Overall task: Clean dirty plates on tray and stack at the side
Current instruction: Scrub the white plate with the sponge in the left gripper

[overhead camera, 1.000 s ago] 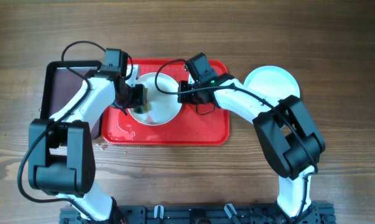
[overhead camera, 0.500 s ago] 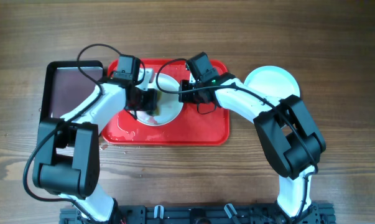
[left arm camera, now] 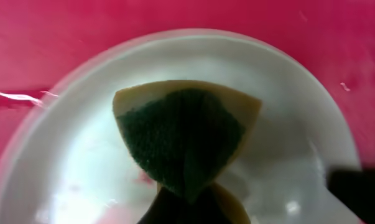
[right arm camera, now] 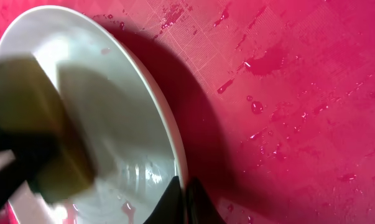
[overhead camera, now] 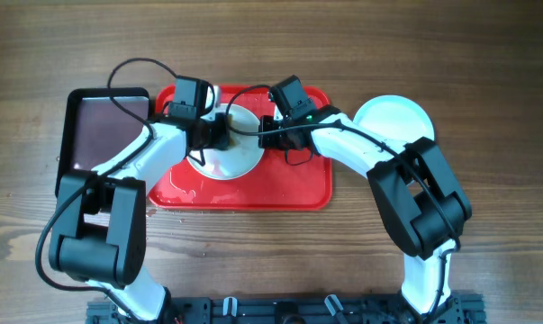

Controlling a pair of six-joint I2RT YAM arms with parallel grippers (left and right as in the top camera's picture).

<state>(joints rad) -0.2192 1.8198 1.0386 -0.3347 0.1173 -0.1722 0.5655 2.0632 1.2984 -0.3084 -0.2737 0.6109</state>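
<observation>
The left gripper [left arm camera: 187,208] has its fingers pinched on the lower corner of a sponge [left arm camera: 184,130], yellow with a green scouring face. The sponge is pressed on the plate [left arm camera: 287,118], toward 11 o'clock of the plate's middle in the overhead view. A small reddish smear [left arm camera: 141,178] shows on the plate just beside the sponge. The right gripper [right arm camera: 182,198] has its fingers clamped on the plate's rim at about 2 o'clock, and a dark shadow lies under that edge.

The plate sits on the tray [overhead camera: 289,184], a little toward 9 o'clock of the tray's middle. The tray is wet, with drops [right arm camera: 262,62] scattered on it. Both arms and their black cables [overhead camera: 131,67] cross the tray's 12 o'clock half and hide part of its rim. A black tray [overhead camera: 95,126] lies just beside it at 9 o'clock, its near corner under the left arm. A second plate [overhead camera: 397,112] rests on the table [overhead camera: 487,72] near the tray at 2 o'clock, its lower left edge covered by the right arm
</observation>
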